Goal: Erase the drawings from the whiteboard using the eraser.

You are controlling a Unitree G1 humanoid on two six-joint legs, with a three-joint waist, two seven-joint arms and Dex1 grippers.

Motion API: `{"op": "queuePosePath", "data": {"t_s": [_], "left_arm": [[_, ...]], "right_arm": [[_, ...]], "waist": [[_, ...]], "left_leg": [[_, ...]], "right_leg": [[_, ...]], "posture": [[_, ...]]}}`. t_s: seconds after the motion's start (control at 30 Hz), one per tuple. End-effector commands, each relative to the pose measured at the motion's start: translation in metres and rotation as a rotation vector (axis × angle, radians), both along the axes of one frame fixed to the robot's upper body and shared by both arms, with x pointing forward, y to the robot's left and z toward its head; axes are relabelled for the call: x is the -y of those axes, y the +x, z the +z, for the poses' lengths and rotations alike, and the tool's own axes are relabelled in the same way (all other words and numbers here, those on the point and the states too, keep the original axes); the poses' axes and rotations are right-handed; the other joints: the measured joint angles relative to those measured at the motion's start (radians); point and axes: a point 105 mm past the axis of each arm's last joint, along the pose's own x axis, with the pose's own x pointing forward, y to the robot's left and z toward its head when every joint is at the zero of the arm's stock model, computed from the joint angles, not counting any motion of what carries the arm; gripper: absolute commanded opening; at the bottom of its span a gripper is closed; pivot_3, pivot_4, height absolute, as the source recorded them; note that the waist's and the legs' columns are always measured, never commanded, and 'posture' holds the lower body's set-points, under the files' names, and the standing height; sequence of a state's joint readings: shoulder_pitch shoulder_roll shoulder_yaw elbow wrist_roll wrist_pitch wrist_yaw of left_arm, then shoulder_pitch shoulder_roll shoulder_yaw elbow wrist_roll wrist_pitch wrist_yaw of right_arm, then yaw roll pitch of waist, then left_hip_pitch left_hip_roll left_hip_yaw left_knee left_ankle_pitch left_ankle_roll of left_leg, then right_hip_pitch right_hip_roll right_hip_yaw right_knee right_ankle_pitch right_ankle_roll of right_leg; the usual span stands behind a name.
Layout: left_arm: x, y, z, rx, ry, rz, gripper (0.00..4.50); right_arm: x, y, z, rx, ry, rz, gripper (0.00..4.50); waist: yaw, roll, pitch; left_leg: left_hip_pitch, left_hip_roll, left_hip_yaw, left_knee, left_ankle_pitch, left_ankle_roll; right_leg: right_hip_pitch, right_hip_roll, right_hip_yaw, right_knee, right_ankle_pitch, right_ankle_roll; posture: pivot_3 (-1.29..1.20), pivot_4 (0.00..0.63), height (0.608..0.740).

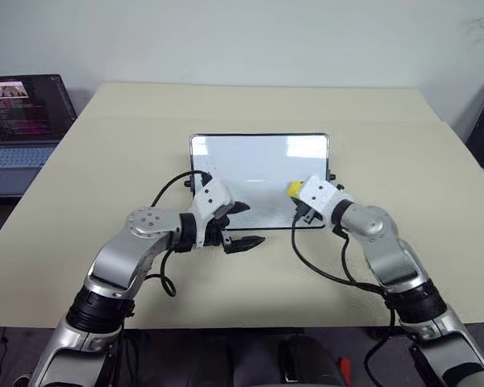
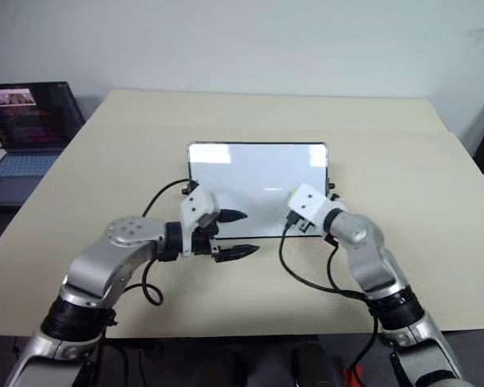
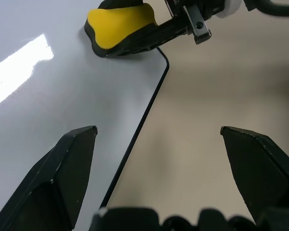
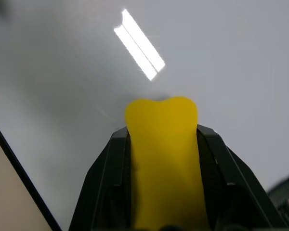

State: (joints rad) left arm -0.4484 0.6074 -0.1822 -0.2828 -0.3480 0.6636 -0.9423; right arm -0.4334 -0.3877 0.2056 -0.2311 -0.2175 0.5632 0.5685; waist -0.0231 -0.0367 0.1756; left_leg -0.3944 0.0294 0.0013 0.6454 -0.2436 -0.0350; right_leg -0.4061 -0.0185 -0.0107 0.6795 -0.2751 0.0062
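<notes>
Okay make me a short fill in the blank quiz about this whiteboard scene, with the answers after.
1. The right pincer is shut on the yellow ____.
2. The eraser is over the ____ near its right edge.
3. The left pincer is ____, straddling the whiteboard's near edge.
4. A ____ sits off the table's left side.

Answers: eraser; whiteboard; open; laptop

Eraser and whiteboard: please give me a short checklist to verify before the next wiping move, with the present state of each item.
1. Eraser held in right gripper: ok.
2. Eraser over the whiteboard, near its right lower corner: ok.
3. Eraser pressed on the surface: cannot tell.
4. Left gripper open at the board's near edge, holding nothing: ok.
5. Red drawings remaining: none visible on the white surface; part under the grippers cannot tell.
6. Board flat on the table: ok.
</notes>
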Motion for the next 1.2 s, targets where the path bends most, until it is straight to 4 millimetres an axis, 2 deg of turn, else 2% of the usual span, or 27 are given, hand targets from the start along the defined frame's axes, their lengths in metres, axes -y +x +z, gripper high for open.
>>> {"op": "queuePosePath", "data": {"t_s": [0.03, 0.1, 0.2, 0.27, 0.37, 0.47, 0.63, 0.9, 1.1, 1.17, 1.2], "left_arm": [[0.016, -0.006, 0.017, 0.063, -0.033, -0.1, 4.5], [0.02, -0.006, 0.019, 0.071, -0.038, -0.123, 4.5], [0.034, -0.005, 0.023, 0.091, -0.047, -0.187, 4.5], [0.046, -0.005, 0.023, 0.101, -0.041, -0.245, 4.5], [0.063, -0.005, 0.02, 0.122, -0.014, -0.324, 4.5], [0.085, -0.004, 0.018, 0.139, 0.009, -0.411, 4.5], [0.112, 0.005, 0.016, 0.176, 0.042, -0.452, 4.5], [0.126, 0.007, 0.009, 0.204, 0.077, -0.475, 4.5], [0.129, 0.007, 0.011, 0.213, 0.063, -0.461, 4.5], [0.128, 0.007, 0.012, 0.212, 0.051, -0.446, 4.5], [0.127, 0.009, 0.013, 0.212, 0.04, -0.431, 4.5]], "right_arm": [[0.023, -0.019, 0.025, -0.003, 0.193, -0.077, 1.41], [0.036, -0.029, 0.029, -0.024, 0.256, -0.123, 1.41], [0.072, -0.047, 0.03, -0.039, 0.327, -0.269, 1.41], [0.094, -0.057, 0.017, -0.073, 0.355, -0.383, 1.41], [0.112, -0.061, 0.0, -0.115, 0.398, -0.49, 1.41], [0.115, -0.056, -0.015, -0.145, 0.442, -0.527, 1.41], [0.115, -0.042, -0.032, -0.178, 0.446, -0.548, 1.41], [0.124, -0.031, -0.041, -0.18, 0.454, -0.582, 1.41], [0.125, -0.026, -0.041, -0.18, 0.468, -0.579, 3.44], [0.128, -0.023, -0.036, -0.158, 0.485, -0.583, 4.21], [0.13, -0.021, -0.03, -0.139, 0.499, -0.58, 4.46]], "waist": [[0.003, 0.0, 0.0], [0.007, 0.0, 0.0], [0.015, 0.0, 0.0], [0.019, 0.0, 0.0], [0.02, 0.0, 0.0], [0.012, 0.001, 0.0], [0.01, 0.001, 0.0], [0.003, 0.001, 0.0], [0.0, 0.001, 0.0], [-0.001, 0.001, 0.0], [-0.001, 0.001, 0.0]], "left_leg": [[-0.001, 0.0, -0.001, 0.0, 0.0, 0.0], [-0.003, 0.0, -0.001, 0.0, 0.0, 0.0], [-0.003, -0.001, -0.001, 0.0, -0.001, 0.0], [-0.003, -0.001, -0.001, 0.0, -0.001, 0.0], [-0.002, -0.001, 0.0, 0.0, -0.001, 0.0], [-0.001, -0.002, 0.001, 0.0, 0.0, 0.0], [-0.001, -0.003, 0.001, 0.0, 0.0, 0.0], [-0.002, -0.003, 0.001, 0.0, -0.001, 0.0], [-0.002, -0.003, 0.001, 0.0, -0.001, 0.0], [-0.002, -0.003, 0.001, 0.0, -0.001, 0.0], [-0.002, -0.003, 0.001, 0.0, -0.001, 0.0]], "right_leg": [[0.0, 0.0, 0.0, 0.0, 0.0, -0.001], [-0.001, 0.0, -0.001, -0.001, 0.001, -0.001], [-0.001, 0.0, -0.001, -0.001, 0.0, 0.0], [-0.001, 0.0, -0.001, -0.001, -0.001, 0.002], [-0.001, 0.0, -0.001, -0.001, -0.002, 0.003], [-0.001, 0.001, 0.001, 0.0, -0.002, 0.003], [-0.001, 0.004, 0.001, 0.0, -0.002, 0.003], [-0.001, 0.004, 0.001, -0.001, -0.002, 0.002], [-0.001, 0.004, 0.001, -0.001, -0.002, 0.002], [-0.001, 0.004, 0.001, -0.001, -0.002, 0.002], [-0.001, 0.004, 0.001, -0.001, -0.002, 0.002]], "posture": [[0.0, 0.15, 0.74], [0.0, 0.15, 0.74], [0.0, 0.15, 0.74], [0.0, 0.15, 0.74], [0.0, 0.15, 0.74], [0.0, 0.15, 0.74], [0.0, 0.15, 0.74], [0.0, 0.15, 0.74], [0.0, 0.15, 0.74], [0.0, 0.15, 0.74], [0.0, 0.15, 0.74]]}}
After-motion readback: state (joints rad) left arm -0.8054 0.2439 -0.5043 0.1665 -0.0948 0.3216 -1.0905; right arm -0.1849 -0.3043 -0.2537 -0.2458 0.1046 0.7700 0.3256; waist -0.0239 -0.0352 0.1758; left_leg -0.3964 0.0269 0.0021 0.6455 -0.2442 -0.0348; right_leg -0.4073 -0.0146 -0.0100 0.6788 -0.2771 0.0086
